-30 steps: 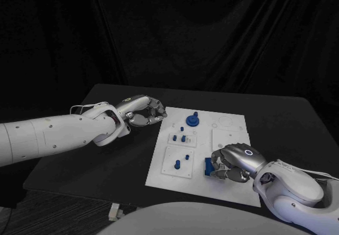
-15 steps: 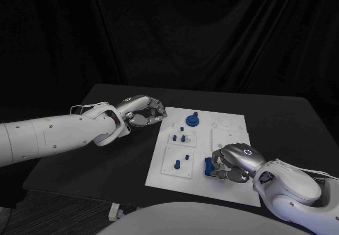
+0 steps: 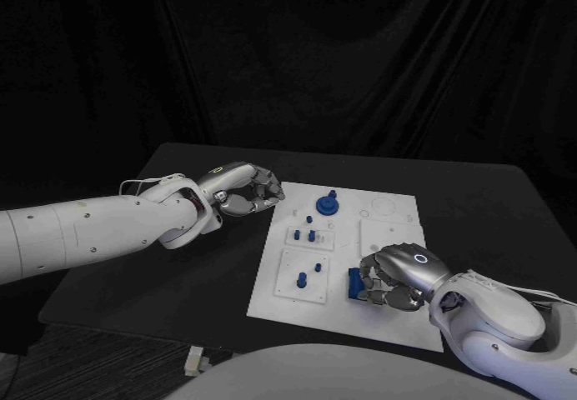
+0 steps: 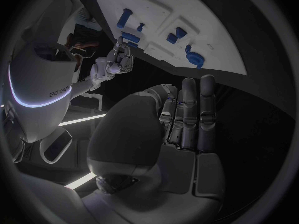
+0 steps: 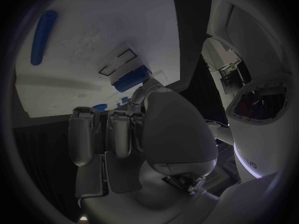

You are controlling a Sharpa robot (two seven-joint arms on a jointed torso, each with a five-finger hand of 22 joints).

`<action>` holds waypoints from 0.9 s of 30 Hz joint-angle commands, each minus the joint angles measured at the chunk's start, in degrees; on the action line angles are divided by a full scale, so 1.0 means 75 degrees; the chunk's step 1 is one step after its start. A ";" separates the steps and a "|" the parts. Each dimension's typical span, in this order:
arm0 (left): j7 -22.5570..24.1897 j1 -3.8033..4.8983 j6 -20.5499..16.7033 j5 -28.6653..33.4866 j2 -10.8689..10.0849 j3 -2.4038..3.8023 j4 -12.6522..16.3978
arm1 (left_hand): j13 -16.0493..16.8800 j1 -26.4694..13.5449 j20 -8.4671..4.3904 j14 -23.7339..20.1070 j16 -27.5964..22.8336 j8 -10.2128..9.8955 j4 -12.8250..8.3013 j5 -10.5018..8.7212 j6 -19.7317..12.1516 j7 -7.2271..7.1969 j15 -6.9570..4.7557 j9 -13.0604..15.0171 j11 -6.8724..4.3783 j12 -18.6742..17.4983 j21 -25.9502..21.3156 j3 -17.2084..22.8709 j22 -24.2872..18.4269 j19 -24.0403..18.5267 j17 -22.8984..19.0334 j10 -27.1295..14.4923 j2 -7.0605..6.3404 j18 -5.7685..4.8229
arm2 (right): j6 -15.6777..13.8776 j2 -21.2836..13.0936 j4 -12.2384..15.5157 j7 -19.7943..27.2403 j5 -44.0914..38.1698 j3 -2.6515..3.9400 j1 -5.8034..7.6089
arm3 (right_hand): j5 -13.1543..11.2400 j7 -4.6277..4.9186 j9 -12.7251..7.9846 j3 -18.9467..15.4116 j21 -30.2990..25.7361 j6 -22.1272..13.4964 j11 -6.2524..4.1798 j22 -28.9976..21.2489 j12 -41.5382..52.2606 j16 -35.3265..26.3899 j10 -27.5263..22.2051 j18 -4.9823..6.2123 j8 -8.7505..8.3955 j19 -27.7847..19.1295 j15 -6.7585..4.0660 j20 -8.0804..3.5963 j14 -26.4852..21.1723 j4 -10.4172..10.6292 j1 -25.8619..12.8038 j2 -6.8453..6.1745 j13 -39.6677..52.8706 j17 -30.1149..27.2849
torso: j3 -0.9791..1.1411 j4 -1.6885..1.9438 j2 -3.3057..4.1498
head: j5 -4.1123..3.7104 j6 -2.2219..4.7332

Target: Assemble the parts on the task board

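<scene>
The white task board lies in the middle of the black table. A blue round knob and several small blue pegs stand in its far and left fields. My left hand hovers off the board's far left corner, fingers curled in on nothing. My right hand is low over the board's near middle, fingers curled in at a flat blue block. In the right wrist view the blue block sits at my fingertips, with a long blue peg lying farther off on the board.
Bare black table stretches to the left of the board, and more lies to the right and behind it. The left wrist view shows the board with its blue parts and my right hand at the block.
My right hand has barely moved at the blue block. The left hand and the parts on the board have stayed where they were.
</scene>
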 commanded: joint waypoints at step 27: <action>0.0114 -0.0022 0.0036 0.0028 0.0002 0.0007 -0.0003 | -0.0017 0.0017 0.0007 0.0009 -0.0025 0.0044 0.0024 0.0031 -0.0001 0.0014 0.0046 0.0009 0.0012 -0.0020 0.0042 0.0037 0.0277 -0.0055 -0.0008 0.0059 0.0074 0.0055 | -0.0679 -0.0353 0.0351 0.0338 -0.0073 -0.0013 -0.0043 | 0.4394 -0.0028 -0.0290 0.0677 0.0129 -0.0119 -0.0069 0.1852 0.0018 0.0053 0.0795 -0.0061 -0.0327 0.0561 -0.0035 -0.0032 0.0659 -0.0010 -0.0385 -0.0280 0.2009 0.1354 | -0.0001 -0.0004 -0.0002 | 0.0022 -0.0002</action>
